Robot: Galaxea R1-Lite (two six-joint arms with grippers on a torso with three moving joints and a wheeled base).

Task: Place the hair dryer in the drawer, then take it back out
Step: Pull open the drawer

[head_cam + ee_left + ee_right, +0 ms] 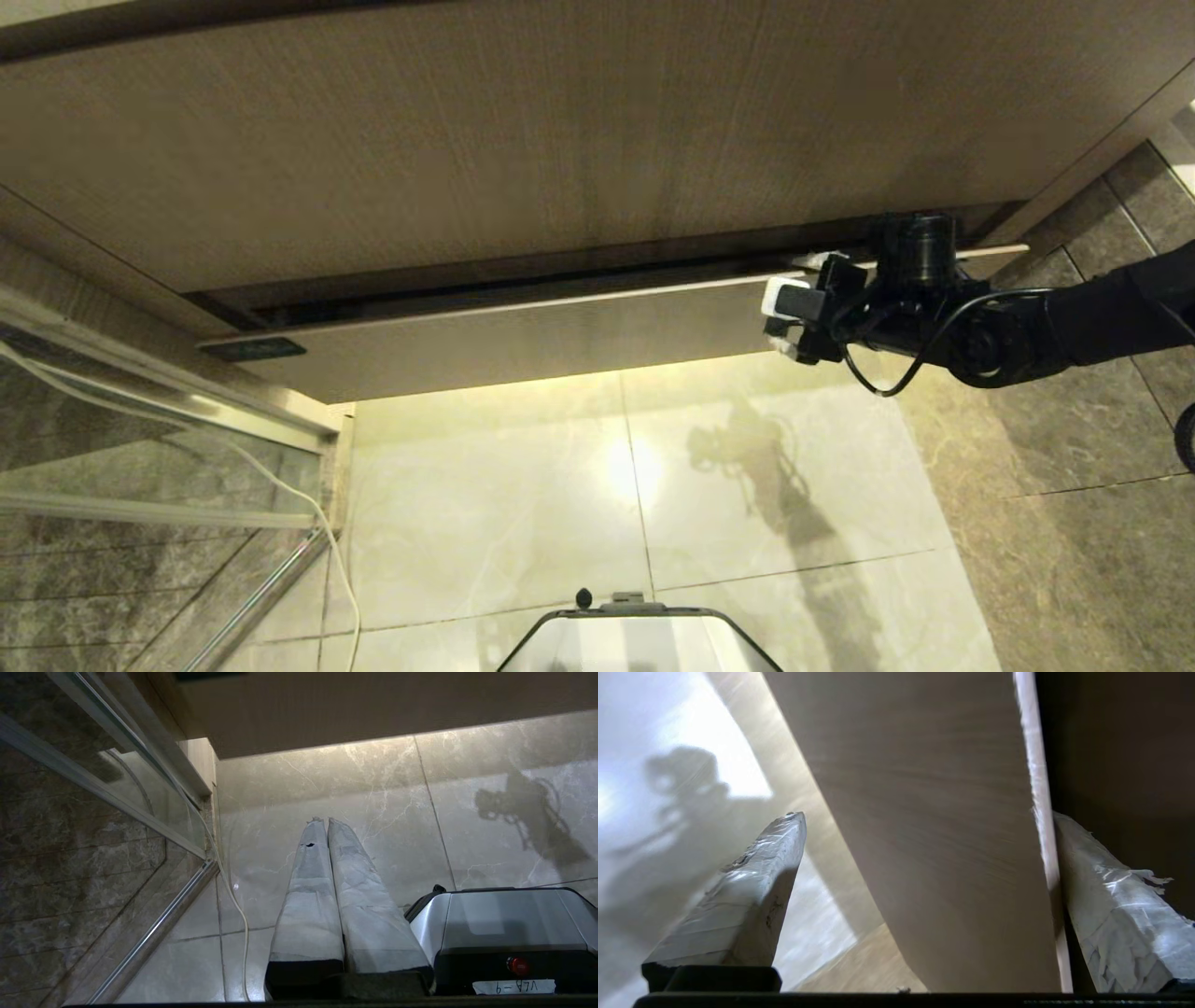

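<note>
The right gripper (924, 858) is spread wide, straddling the drawer (523, 331) front: one finger (752, 891) outside, the other behind its top edge. Left gripper (327, 826) fingers pressed together over the floor (383, 793).

White label (514, 986) on the robot's base (504, 919), seen upside down, perhaps "VLA-9"; no other text

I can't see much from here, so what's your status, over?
Right gripper open, straddling the drawer front's top edge. Left gripper shut, parked high over floor. Drawer barely ajar. Hair dryer not in view.
</note>
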